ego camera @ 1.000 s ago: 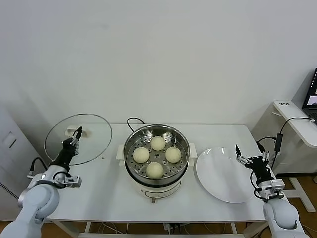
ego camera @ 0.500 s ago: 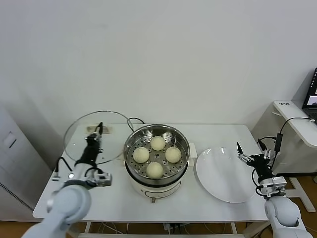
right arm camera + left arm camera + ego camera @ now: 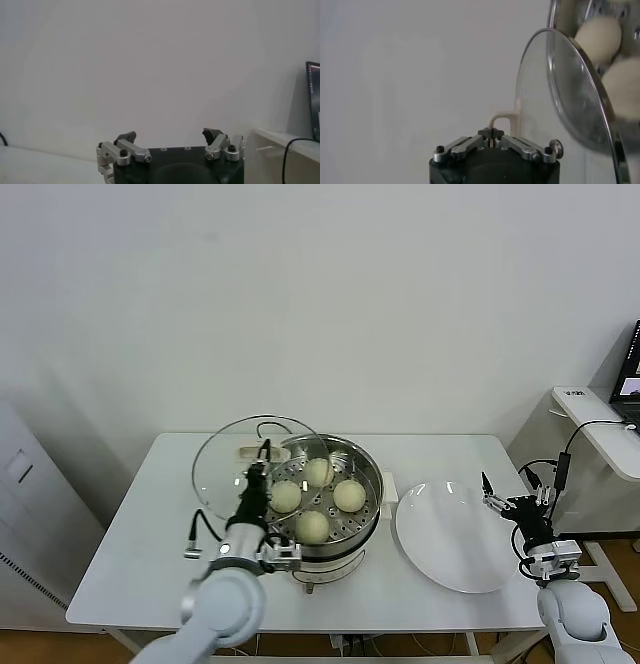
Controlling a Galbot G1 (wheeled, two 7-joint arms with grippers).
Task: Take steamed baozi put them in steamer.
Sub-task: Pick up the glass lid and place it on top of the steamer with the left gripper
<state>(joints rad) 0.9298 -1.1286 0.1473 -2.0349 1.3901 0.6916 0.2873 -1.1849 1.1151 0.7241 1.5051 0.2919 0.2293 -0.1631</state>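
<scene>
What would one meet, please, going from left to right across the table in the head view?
Glass lid held by the left gripper → steamer with four baozi → white plate → right gripper.

Four baozi [image 3: 318,472], one steamer [image 3: 369,515], lid [image 3: 215,474], plate [image 3: 450,544].

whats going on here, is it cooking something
The left gripper is shut on the cream handle of a round glass lid, holding it tilted over the left edge of the shiny steel steamer pot. Four round cream-white baozi already sit on the perforated tray inside. The flat white plate to the pot's right is bare. The right gripper waits open by the table's right end, holding nothing.
</scene>
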